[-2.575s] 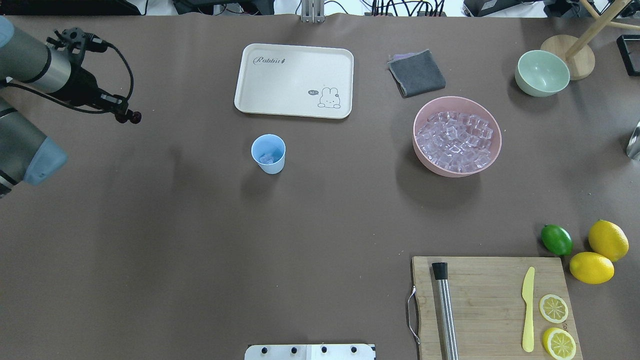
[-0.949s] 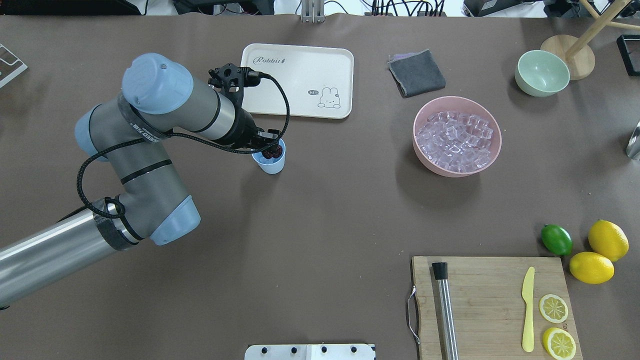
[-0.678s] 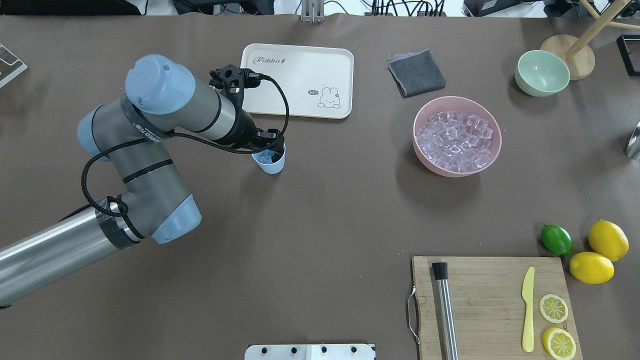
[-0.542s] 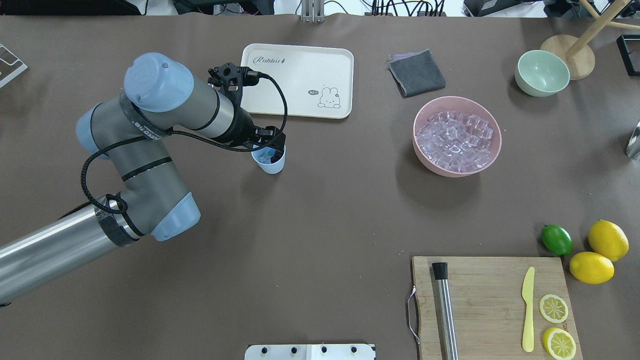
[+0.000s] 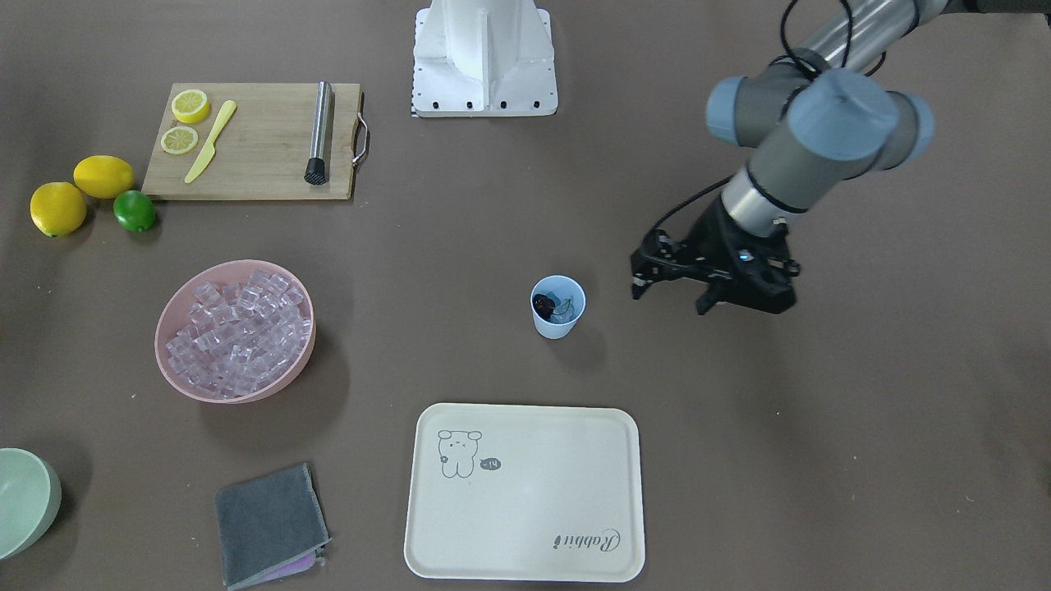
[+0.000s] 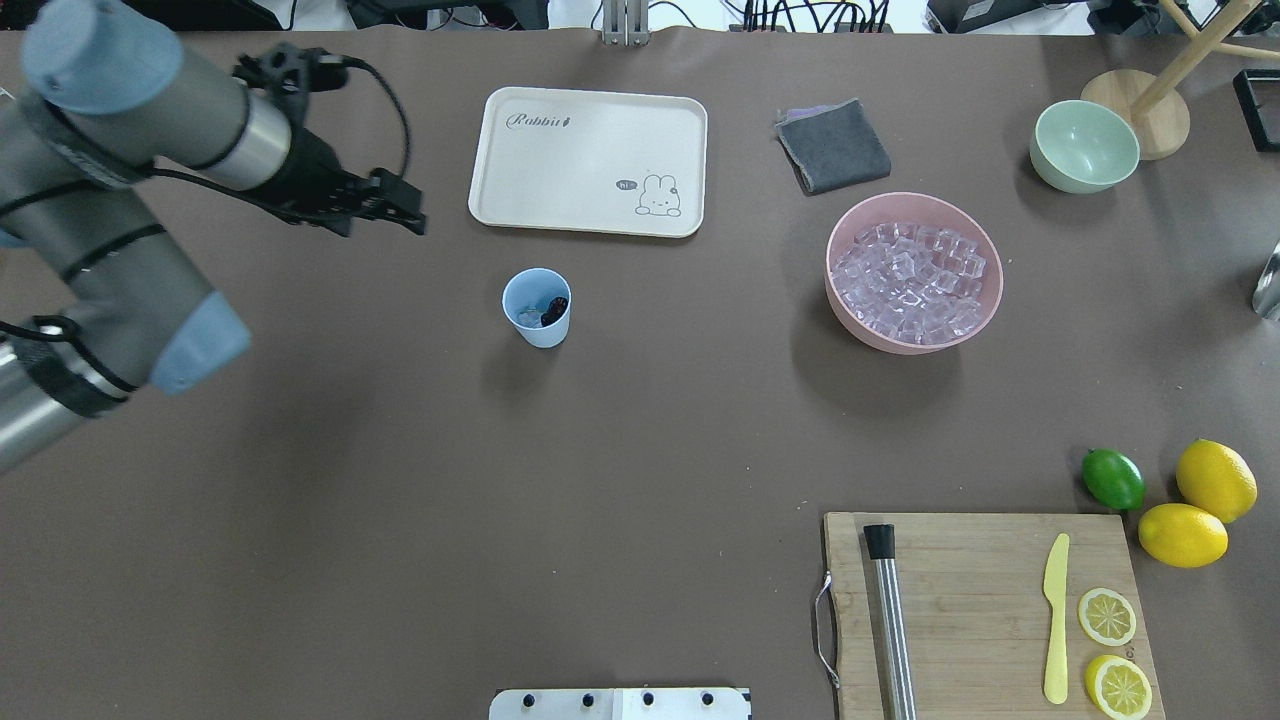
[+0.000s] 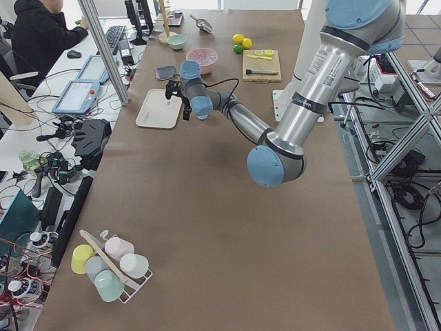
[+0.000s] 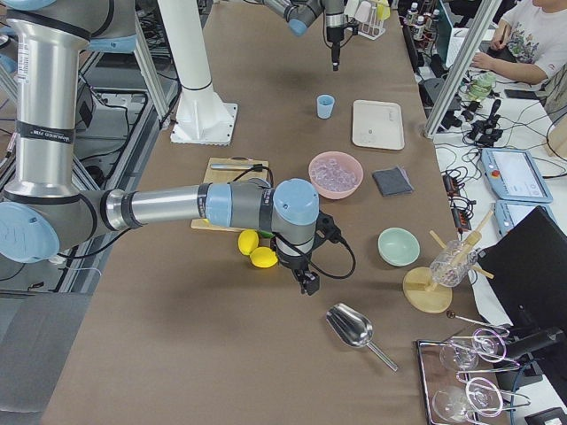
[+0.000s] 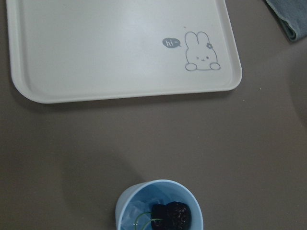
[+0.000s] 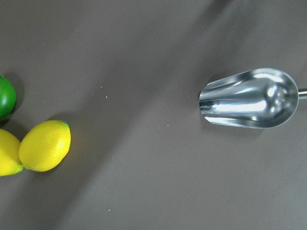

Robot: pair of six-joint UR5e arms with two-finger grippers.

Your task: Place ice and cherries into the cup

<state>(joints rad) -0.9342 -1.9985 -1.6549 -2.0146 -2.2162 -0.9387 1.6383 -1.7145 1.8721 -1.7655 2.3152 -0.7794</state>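
— What is seen around the cup, taken from the overhead view?

— A cream tray with a rabbit print is placed at its 1 o'clock, apart from it. A folded grey cloth is set further off at 2 o'clock, and a pink bowl at 3 o'clock. A pale green bowl is found beyond that, towards the far right corner. A cutting board is laid at 4 o'clock, with a muddler, a yellow knife and two lemon slices on it. A lime and two lemons are gathered just off its far right corner.

— Is the cup crowded by an arm?

— The left gripper is held at the cup's 10 o'clock, well apart from it. Its jaws are spread and nothing is gripped. Only brown table cover is seen between the two.

— And the right gripper?

— It is hung over the table beside the lemons, with a metal scoop nearby. Whether it is spread or clenched cannot be told.

— What is held in the containers?

— The cherries are lodged inside the cup against its 3 o'clock wall. A green stem is curled beside them, and the ice is seen at 9 o'clock. The pink bowl is filled with an ice heap.
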